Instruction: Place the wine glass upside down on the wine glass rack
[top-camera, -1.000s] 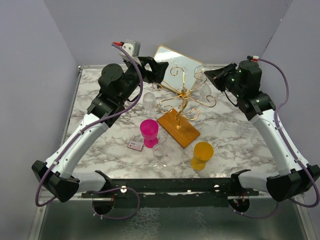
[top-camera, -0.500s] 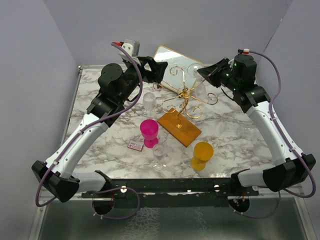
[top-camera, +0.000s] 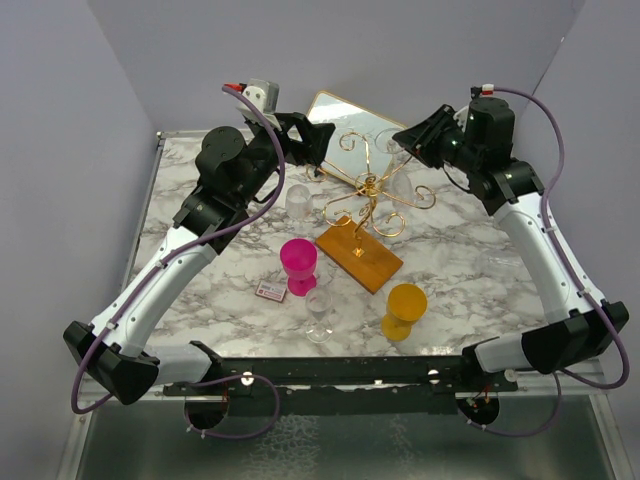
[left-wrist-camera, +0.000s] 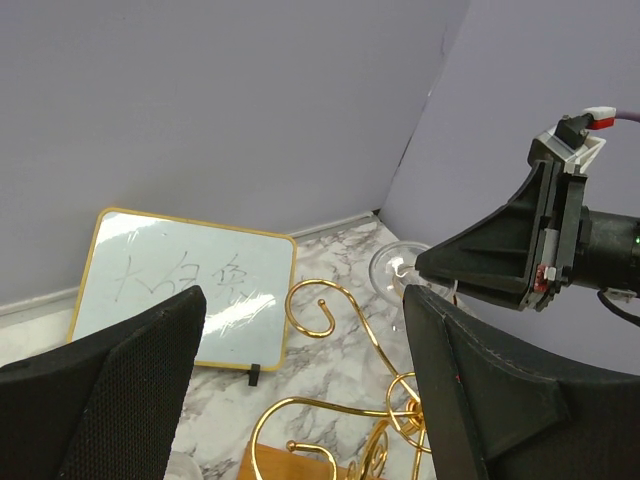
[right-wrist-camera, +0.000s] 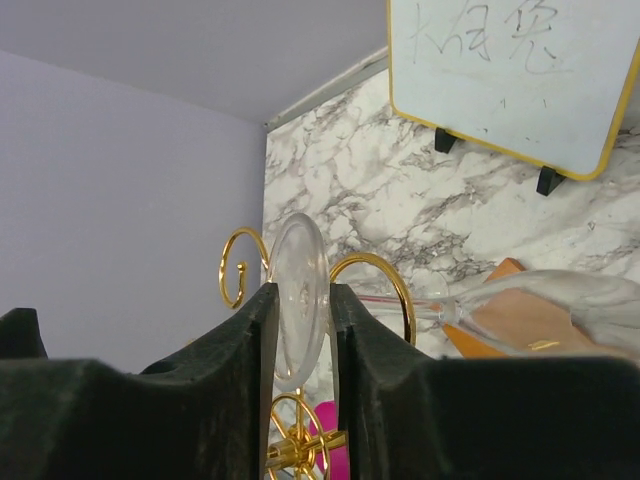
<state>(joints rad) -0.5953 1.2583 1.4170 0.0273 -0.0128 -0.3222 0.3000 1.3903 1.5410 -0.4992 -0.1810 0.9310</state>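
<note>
Above the far right part of the marble table (top-camera: 450, 250), at about 1 o'clock from the stem of the wine glass rack (top-camera: 368, 190), the right gripper (top-camera: 405, 138) is raised level with the rack's upper curls.

The right wrist view shows the wine glass (right-wrist-camera: 540, 305) upside down. Its round foot (right-wrist-camera: 298, 300) stands in the gap between the two black fingers (right-wrist-camera: 245, 380), close against both. The pictures do not show whether the jaws are clamping the foot or only flanking it. The stem runs away from the fingers and crosses a gold loop of the rack (resting on it or only passing by: cannot tell).

The left gripper (left-wrist-camera: 305, 290) hangs at 11 o'clock from the rack. Its jaws are wide apart with nothing between them.

Edges: the gold-framed board (top-camera: 350, 120) stands at 12 o'clock against the far wall, just behind the rack's curls. The side wall is near the right arm.

On the near side, a pink cup (top-camera: 298, 262) stands at 8 o'clock from the rack's wooden base (top-camera: 358, 255). A clear stemmed glass (top-camera: 320, 312) is at 7 o'clock and a yellow cup (top-camera: 405, 305) at 5 o'clock.

The widest bare marble lies at 3 to 4 o'clock from the base.
</note>
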